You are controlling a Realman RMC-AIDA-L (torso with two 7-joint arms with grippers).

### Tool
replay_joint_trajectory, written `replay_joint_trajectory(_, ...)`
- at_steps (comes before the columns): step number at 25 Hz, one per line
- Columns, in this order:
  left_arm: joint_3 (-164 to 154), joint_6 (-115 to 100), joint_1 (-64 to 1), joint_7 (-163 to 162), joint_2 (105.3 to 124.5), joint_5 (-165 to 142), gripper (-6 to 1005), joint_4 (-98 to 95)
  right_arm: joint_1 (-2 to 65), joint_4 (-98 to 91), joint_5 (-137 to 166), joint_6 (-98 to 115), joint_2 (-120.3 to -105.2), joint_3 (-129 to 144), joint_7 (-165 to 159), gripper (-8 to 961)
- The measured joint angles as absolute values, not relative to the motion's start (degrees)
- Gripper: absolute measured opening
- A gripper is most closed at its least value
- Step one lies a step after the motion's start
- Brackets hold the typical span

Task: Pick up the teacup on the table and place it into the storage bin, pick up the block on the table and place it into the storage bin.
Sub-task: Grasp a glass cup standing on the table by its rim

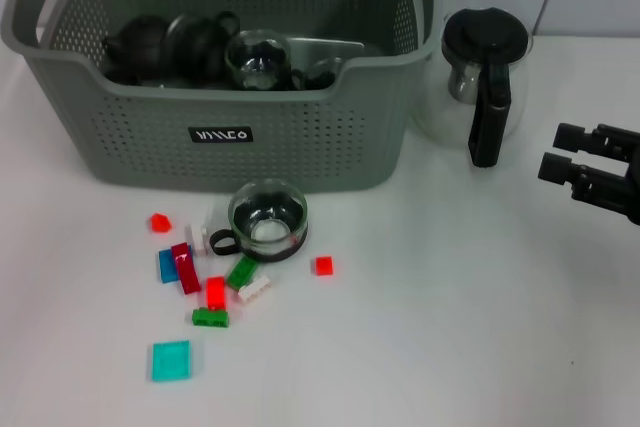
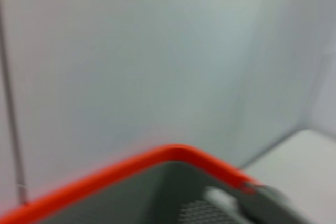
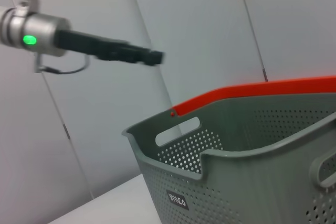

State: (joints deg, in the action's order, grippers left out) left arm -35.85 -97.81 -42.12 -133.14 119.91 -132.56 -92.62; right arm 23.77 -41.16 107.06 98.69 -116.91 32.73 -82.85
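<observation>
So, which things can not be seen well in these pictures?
- Dark items inside the storage bin, head view: its front wall hides their lower parts, so their kind and number are unclear.
- Left gripper: outside the head view; far and blurred in the right wrist view, so the jaws cannot be judged.
- Right gripper, head view: cut by the picture's edge.
- Left wrist view: only a blurred orange rim.
- Teacup and blocks: only in the head view.

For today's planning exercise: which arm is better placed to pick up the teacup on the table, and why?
Probably the left. The right gripper is above the table, open, on the same side as the coffee pot. The left gripper is raised high above the storage bin, on the same side as the teacup.
</observation>
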Motion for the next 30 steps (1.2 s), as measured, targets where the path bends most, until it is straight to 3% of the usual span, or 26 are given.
replay_joint_trajectory(3,-29.9,-109.2,-41.5,-133.3,116.71,-125.3,488,-89.5,24.0,-41.1,107.1,98.7,-116.7,33.0,-83.2,607)
replay_joint_trajectory(6,-30.0,-115.1,-39.7,-132.0,115.06,-122.9,486,-86.6,24.2,-41.2,107.1,98.7,-116.67,33.2,-83.6,607)
replay_joint_trajectory(13,-41.8,-118.5,-32.6,-125.7,114.7,-122.8,482,-85.2,24.5,-41.4,107.1,98.3,-116.54,33.2,-84.4,607)
replay_joint_trajectory(16,-47.4,-118.4,-31.1,-122.8,115.33,-123.6,479,-84.1,24.7,-41.2,107.5,98.2,-116.46,33.2,-84.6,607)
replay_joint_trajectory(26,-57.0,-111.3,-35.1,-116.8,121.75,-137.2,479,-82.3,24.9,-41.0,108.9,97.8,-116.45,33.2,-84.6,606)
replay_joint_trajectory(30,-59.9,-107.8,-35.6,-114.6,122.87,-138.1,479,-82.3,25.0,-41.0,109.2,97.8,-116.45,33.2,-84.9,607)
